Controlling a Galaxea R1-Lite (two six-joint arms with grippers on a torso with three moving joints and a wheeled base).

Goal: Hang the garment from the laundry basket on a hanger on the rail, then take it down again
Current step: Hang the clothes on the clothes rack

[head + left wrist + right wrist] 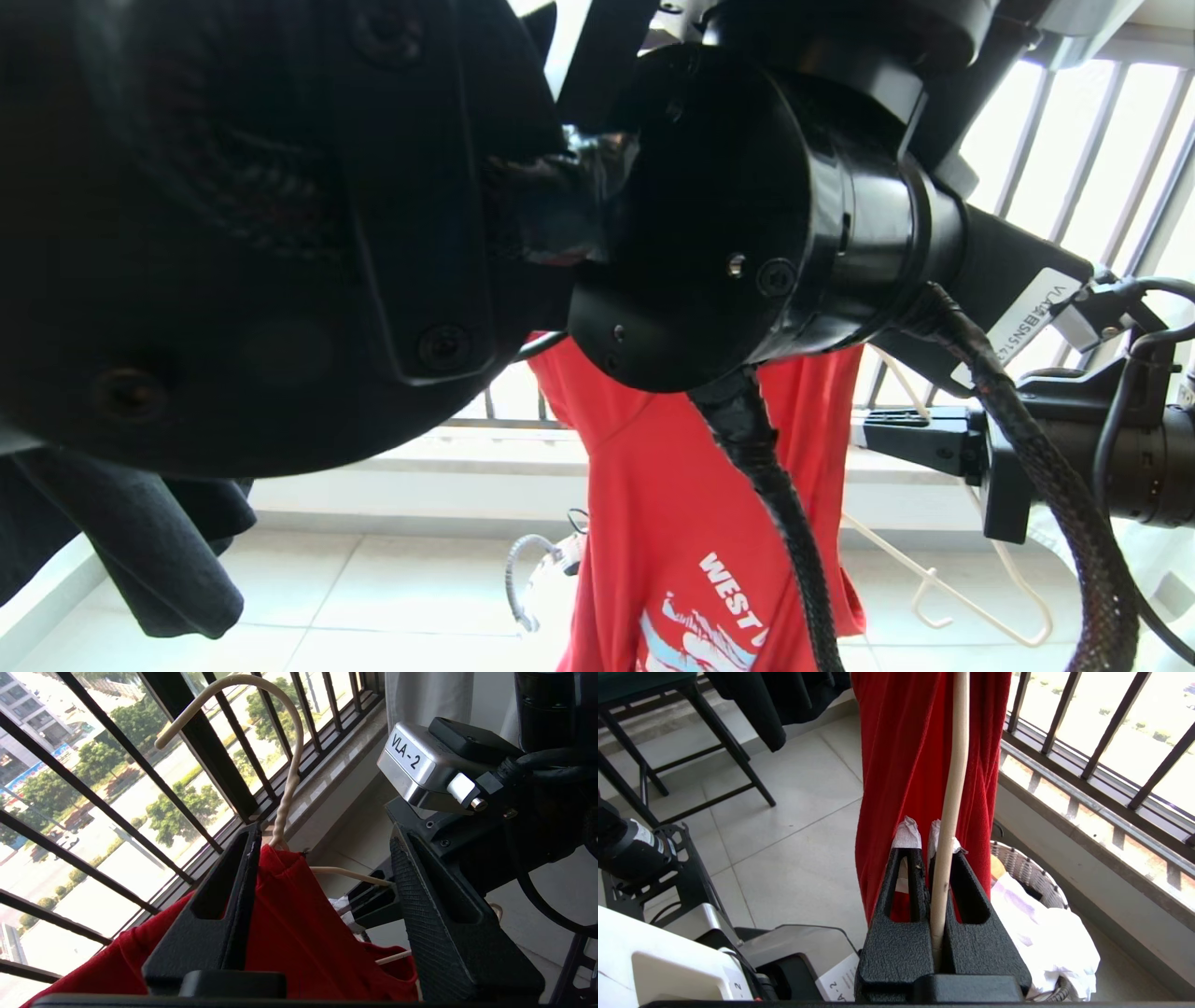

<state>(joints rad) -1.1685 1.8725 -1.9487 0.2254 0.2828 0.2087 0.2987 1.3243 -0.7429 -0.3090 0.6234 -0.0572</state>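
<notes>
While in view of the head, right gripper [930, 847] pinching hanger [952, 779]; left gripper [327, 858] spread.

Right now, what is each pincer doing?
Left pincer: open, straddling the red T-shirt.
Right pincer: shut on the hanger.

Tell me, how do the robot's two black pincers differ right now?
The left pincer stands open, its fingers apart on either side of the red T-shirt near the hook of the thin cream wire hanger, gripping nothing. The right pincer is shut on the cream hanger's thin arm, with the red shirt hanging just behind. The right pincer's fingertips carry white wrapping. Both are black, textured and wedge-shaped.
</notes>
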